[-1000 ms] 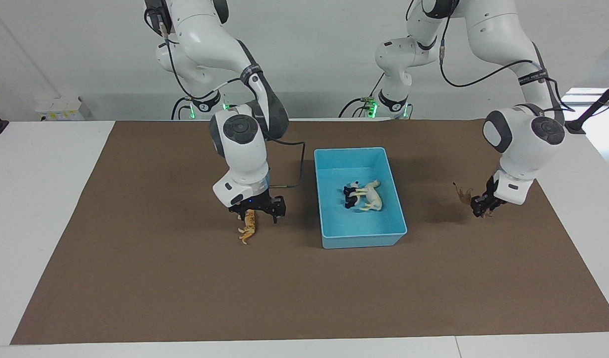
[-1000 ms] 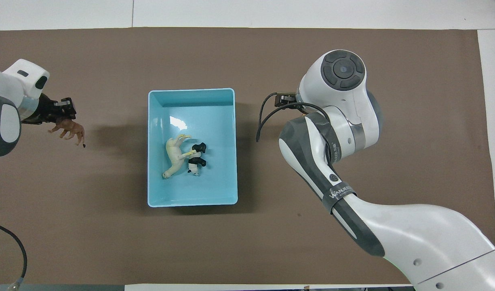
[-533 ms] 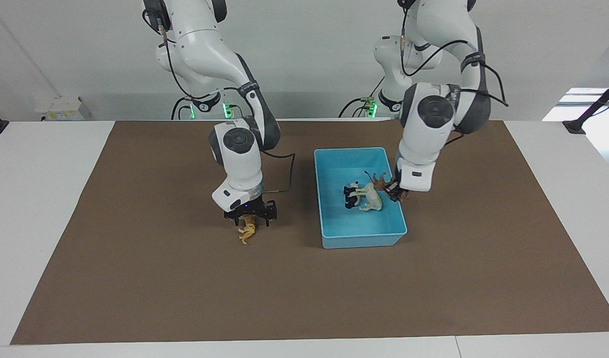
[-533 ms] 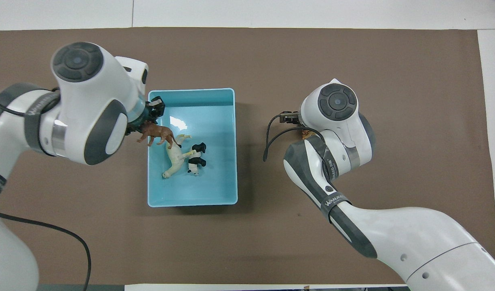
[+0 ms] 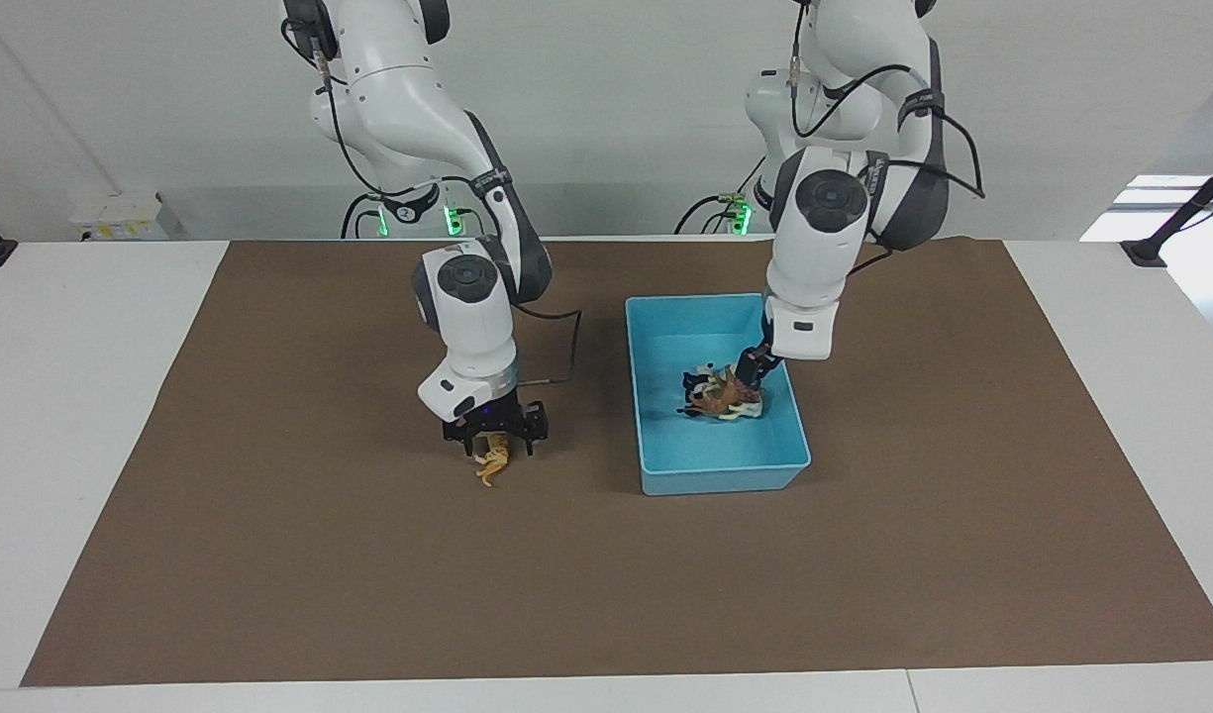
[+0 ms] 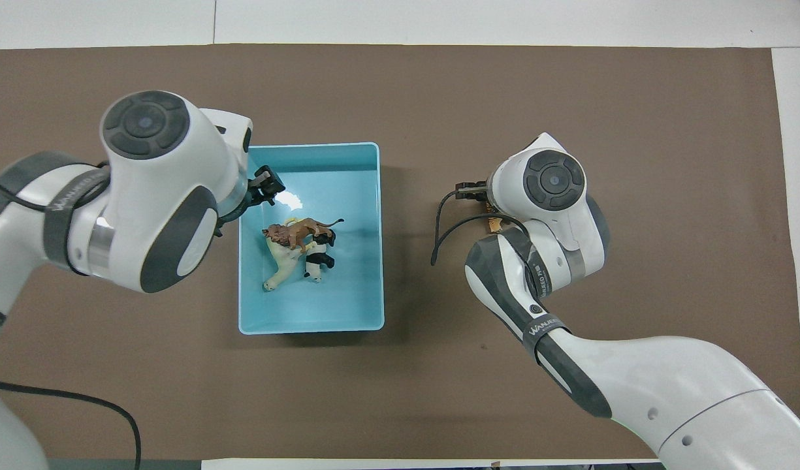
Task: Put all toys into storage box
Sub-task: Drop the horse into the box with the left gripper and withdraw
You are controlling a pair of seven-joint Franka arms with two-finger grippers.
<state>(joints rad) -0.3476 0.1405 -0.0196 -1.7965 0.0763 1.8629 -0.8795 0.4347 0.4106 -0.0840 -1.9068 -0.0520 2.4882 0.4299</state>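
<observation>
The light blue storage box (image 5: 725, 481) stands mid-table and also shows in the overhead view (image 6: 308, 324). Inside it lie the cream-white horse (image 6: 277, 266), the black-and-white panda (image 6: 318, 260) and the reddish-brown lion (image 6: 302, 230). The lion (image 5: 717, 398) rests across the other two. My left gripper (image 5: 752, 367) is open over the box, just above the lion and apart from it. The orange-tan spotted cat (image 5: 491, 463) lies on the mat beside the box, toward the right arm's end. My right gripper (image 5: 494, 442) is open and low over the cat, fingers on either side of its upper part.
A brown mat (image 5: 368, 574) covers the white table. The right arm's black cable (image 5: 566, 356) loops between the right wrist and the box. In the overhead view the right arm's wrist (image 6: 553, 179) hides its gripper and most of the cat.
My left gripper carried the lion from the left arm's end of the mat to over the box and let it go onto the horse and panda. My right gripper lowered around the cat.
</observation>
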